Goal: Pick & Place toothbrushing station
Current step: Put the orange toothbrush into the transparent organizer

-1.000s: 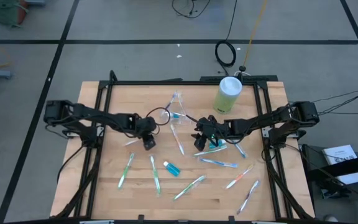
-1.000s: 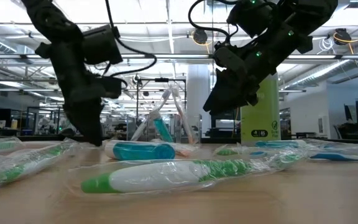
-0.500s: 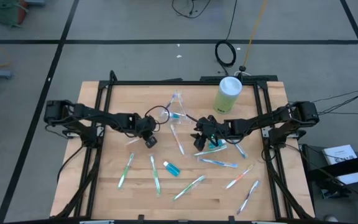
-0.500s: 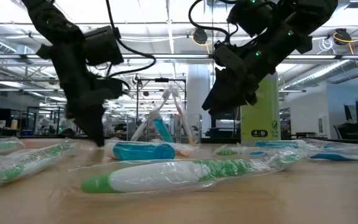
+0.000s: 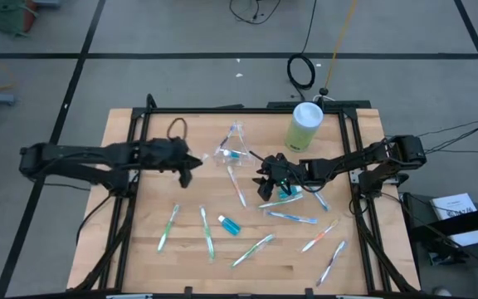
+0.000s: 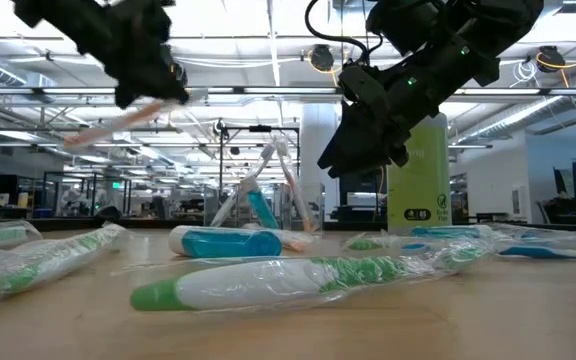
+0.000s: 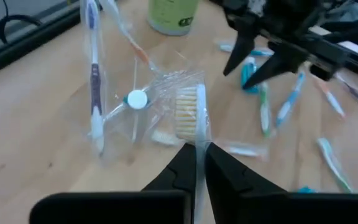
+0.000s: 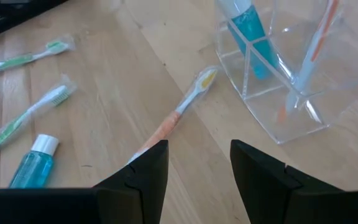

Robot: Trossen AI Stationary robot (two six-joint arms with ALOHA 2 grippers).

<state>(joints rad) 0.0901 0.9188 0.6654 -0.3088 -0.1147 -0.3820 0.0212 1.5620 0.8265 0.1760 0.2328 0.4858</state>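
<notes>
My left gripper (image 7: pixel 197 148) is shut on a pale toothbrush (image 7: pixel 187 112) in a clear wrapper, high above the table's left half (image 5: pixel 188 168). The clear plastic container (image 5: pixel 232 150) stands at the far middle, holding a teal tube (image 8: pixel 248 32) and upright toothbrushes (image 7: pixel 94 81). My right gripper (image 5: pixel 265 184) hovers open right of the container, above an orange toothbrush (image 8: pixel 180 112) that lies flat on the wood. Several wrapped toothbrushes (image 5: pixel 207 233) and a teal tube (image 5: pixel 229 224) lie across the near half. My left gripper pinches the toothbrush's neck (image 7: pixel 197 138), just below the bristle head, between its two fingers. The head sticks out past the fingertips, and the handle (image 6: pixel 118 122) trails below the gripper in the low view. The toothbrush is lifted clear of the table.
A tall green canister (image 5: pixel 305 125) stands at the far right, behind my right arm. A black frame (image 5: pixel 136 141) runs around the wooden top. More toothbrushes (image 5: pixel 319 236) lie at the near right. A coiled cord (image 5: pixel 178 126) lies on the floor beyond the table's far side.
My left gripper has taken hold of a toothbrush that lay left of the container, then risen, tipping up from steep to shallow. The toothbrush has been lifted clear of the table. My right gripper has kept still.
</notes>
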